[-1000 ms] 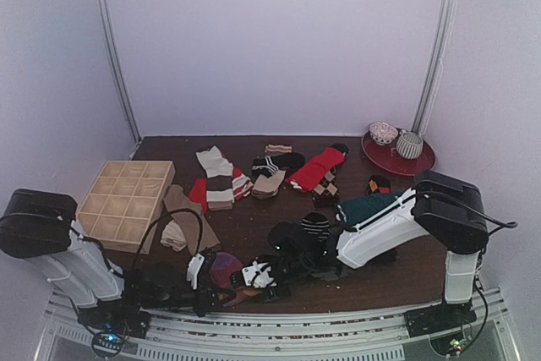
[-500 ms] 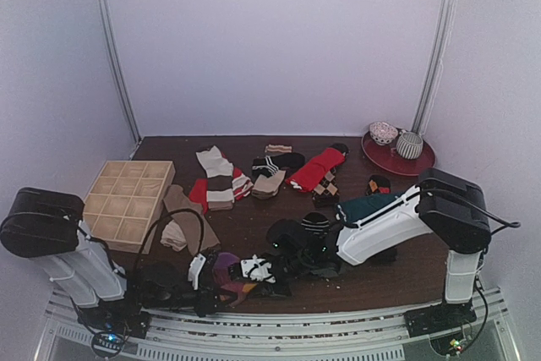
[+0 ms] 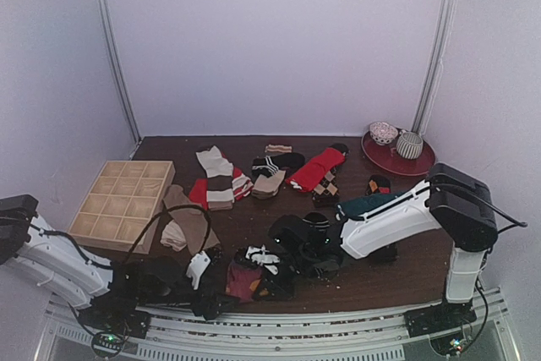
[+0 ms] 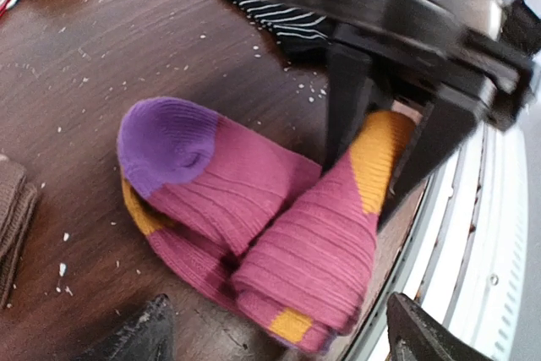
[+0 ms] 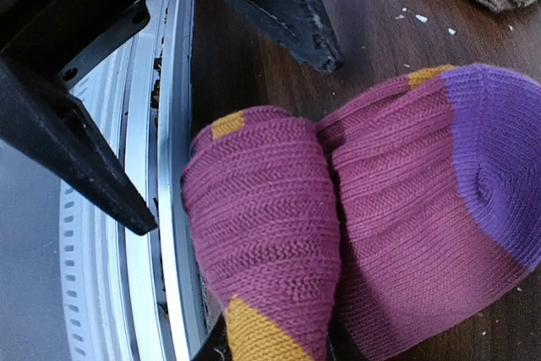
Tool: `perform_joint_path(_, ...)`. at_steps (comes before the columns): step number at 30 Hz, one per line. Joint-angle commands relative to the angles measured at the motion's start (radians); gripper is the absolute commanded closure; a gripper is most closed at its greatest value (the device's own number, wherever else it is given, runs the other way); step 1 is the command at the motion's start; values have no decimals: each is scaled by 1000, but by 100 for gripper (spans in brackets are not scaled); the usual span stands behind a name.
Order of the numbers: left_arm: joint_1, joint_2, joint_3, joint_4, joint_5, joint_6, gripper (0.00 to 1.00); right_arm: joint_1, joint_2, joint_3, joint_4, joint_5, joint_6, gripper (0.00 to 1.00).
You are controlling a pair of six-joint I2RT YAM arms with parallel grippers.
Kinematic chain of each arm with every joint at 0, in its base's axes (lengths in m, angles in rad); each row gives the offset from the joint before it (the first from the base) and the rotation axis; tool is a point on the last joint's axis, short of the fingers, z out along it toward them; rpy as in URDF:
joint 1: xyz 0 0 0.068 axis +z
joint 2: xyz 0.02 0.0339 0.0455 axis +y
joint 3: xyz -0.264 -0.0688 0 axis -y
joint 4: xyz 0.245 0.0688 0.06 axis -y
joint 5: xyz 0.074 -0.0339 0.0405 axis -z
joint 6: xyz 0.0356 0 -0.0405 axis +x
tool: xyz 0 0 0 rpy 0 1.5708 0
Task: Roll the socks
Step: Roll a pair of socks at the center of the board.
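At the near edge of the dark wooden table (image 4: 127, 65) the right gripper (image 4: 372, 154) pinches the orange-banded end of the ribbed magenta-purple fabric socks (image 4: 254, 217), likely anchoring the half-made roll, while the left gripper (image 4: 279, 340) hangs spread wide just beside them.

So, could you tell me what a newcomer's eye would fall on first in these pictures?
The magenta sock pair with purple and orange patches, half rolled at the near edge of the table, stands out first; the right end effector pinches its orange end while the left end effector stands open facing it. Behind, loose socks scatter across mid-table, with a wooden compartment box at the left.
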Motion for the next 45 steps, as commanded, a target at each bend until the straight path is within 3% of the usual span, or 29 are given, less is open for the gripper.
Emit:
perform_joint_path(1, -29, 6, 31, 13, -65, 171, 15, -25, 114, 39, -306, -43, 93, 84)
perform_joint_path(11, -35, 53, 74, 133, -84, 405, 13, -66, 190, 119, -402, -83, 57, 83)
perform_joint_path(20, -35, 217, 94, 170, -49, 377, 17, -73, 203, 119, -408, -93, 36, 83)
perform_joint_path(29, -34, 263, 123, 163, -38, 376, 36, -73, 204, 104, -405, -96, 26, 84)
perform_joint_path(31, -35, 271, 131, 161, -35, 374, 36, -73, 207, 100, -402, -92, 28, 84)
perform_joint_path(33, -34, 271, 134, 164, -31, 371, 28, -74, 210, 98, -398, -91, 30, 84)
perform_joint_path(35, -35, 266, 127, 180, -24, 371, 27, -74, 211, 97, -397, -91, 29, 84)
perform_joint_path(36, -34, 264, 125, 184, -22, 372, 33, -73, 210, 95, -397, -90, 29, 84)
perform_joint_path(39, -34, 271, 126, 183, -19, 363, 66, -74, 209, 94, -395, -86, 28, 84)
perform_joint_path(42, -31, 293, 130, 173, -11, 349, 71, -73, 214, 92, -392, -87, 28, 83)
perform_joint_path(45, -29, 307, 136, 162, 5, 337, 93, -74, 217, 92, -387, -86, 26, 82)
